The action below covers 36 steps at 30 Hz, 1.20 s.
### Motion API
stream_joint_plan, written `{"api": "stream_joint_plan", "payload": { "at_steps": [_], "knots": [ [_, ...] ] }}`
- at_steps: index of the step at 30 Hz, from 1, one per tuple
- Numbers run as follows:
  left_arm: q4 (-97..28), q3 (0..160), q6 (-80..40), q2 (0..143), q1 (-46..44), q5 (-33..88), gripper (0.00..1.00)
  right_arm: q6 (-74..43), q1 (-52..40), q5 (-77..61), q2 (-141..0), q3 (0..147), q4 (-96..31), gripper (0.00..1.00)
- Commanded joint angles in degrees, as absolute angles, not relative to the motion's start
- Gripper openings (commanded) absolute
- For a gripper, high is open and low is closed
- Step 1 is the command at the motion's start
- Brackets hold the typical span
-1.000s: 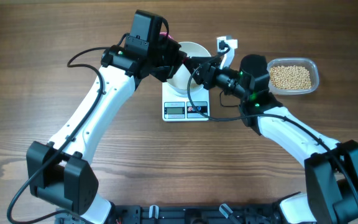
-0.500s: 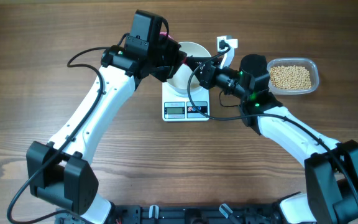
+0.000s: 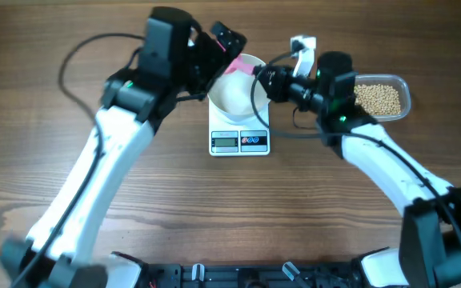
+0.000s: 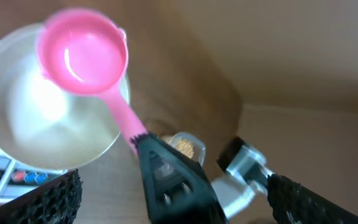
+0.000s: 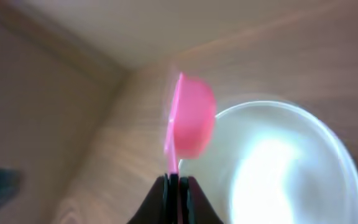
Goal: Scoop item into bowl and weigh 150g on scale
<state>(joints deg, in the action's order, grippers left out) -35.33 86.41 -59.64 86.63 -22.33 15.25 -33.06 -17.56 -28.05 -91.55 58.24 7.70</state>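
Empty pink scoop (image 4: 82, 53) is pinched by its handle in the right gripper (image 5: 176, 182) and poised over the bowl (image 3: 232, 100) at its 12 o'clock rim. The left gripper (image 3: 218, 46) is spread wide and holds nothing.

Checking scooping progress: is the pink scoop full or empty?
Empty: the pink scoop shows a bare glossy inside, held above the bowl edge.

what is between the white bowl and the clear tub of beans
The right gripper and its wrist fill that stretch, shut on the pink scoop, whose cup is at the bowl edge. The overhead view shows it.
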Motion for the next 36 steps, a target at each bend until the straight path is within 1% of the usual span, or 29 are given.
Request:
{"api": "stream_joint_plan", "payload": {
  "at_steps": [1,4,8,11,13,15,17,18,19,20,21,22,23,24,26,28,30,34,36],
  "knots": [
    [-38.1,87.4,-52.7,81.8,-22.2,4.3,1.00,-22.5,-17.6,-13.8,-85.4,70.6,-9.1,0.04],
    [-40.6,87.4,-52.7,81.1,-22.2,-1.5,1.00,-20.8,-17.6,-3.2,-82.4,78.4,-22.3,0.04],
    [-42.3,87.3,-52.7,81.6,-22.2,-6.1,1.00,-21.2,-17.6,8.1,-76.5,80.4,-29.6,0.04],
    [-44.1,87.3,-52.7,82.2,-22.2,-9.7,1.00,-21.3,-17.6,10.2,-74.1,80.4,-34.7,0.04],
    [-45.2,87.3,-52.1,83.2,-22.2,-10.0,1.00,-21.6,-17.6,10.3,-73.2,80.4,-39.7,0.04],
    [-45.3,87.3,-47.5,84.2,-22.4,-9.9,1.00,-21.0,-17.6,10.5,-73.3,80.3,-42.4,0.04],
    [-45.3,87.3,-42.7,85.3,-22.9,-9.9,1.00,-21.0,-17.6,13.6,-73.3,80.2,-44.5,0.04],
    [-45.4,87.3,-41.1,85.8,-23.1,-9.9,0.98,-21.0,-17.6,15.3,-73.3,80.2,-45.0,0.04],
    [-46.0,87.3,-40.7,86.5,-23.4,-10.0,0.94,-20.9,-17.6,17.7,-73.3,80.2,-45.6,0.04],
    [-46.5,87.3,-40.7,87.0,-23.4,-10.0,0.97,-20.7,-17.6,19.0,-73.3,80.2,-46.0,0.04],
    [-47.2,87.3,-40.7,87.4,-23.4,-10.0,0.93,-19.1,-17.6,19.2,-73.3,80.2,-46.3,0.04],
    [-47.8,87.3,-40.7,87.8,-23.4,-9.9,0.75,-17.0,-17.6,19.3,-73.3,80.2,-46.6,0.04],
    [-48.4,87.3,-40.7,88.0,-23.6,-10.0,0.36,-15.7,-17.6,19.9,-73.4,80.2,-47.1,0.04],
    [-49.1,87.3,-40.6,88.2,-23.9,-9.9,0.04,-14.9,-17.4,21.1,-73.4,80.2,-47.6,0.04],
    [-49.5,87.2,-36.5,88.4,-24.9,-9.9,0.04,-15.0,-16.6,22.0,-73.5,80.2,-47.9,0.04],
    [-49.9,87.2,-28.9,88.5,-27.1,-9.6,0.04,-15.1,-15.0,22.0,-73.6,80.2,-47.8,0.04],
    [-52.9,87.2,-22.0,89.8,-30.2,-9.4,0.04,-15.0,-12.5,20.9,-73.7,80.2,-47.8,0.04],
    [-56.8,87.2,-13.9,94.2,-33.7,-2.9,0.04,-15.0,-8.9,17.3,-73.7,80.2,-47.4,0.04],
    [-57.5,87.2,-12.3,96.8,-35.8,-3.3,0.04,-15.0,-7.9,16.6,-73.7,80.2,-47.4,0.04]
  ]
}}
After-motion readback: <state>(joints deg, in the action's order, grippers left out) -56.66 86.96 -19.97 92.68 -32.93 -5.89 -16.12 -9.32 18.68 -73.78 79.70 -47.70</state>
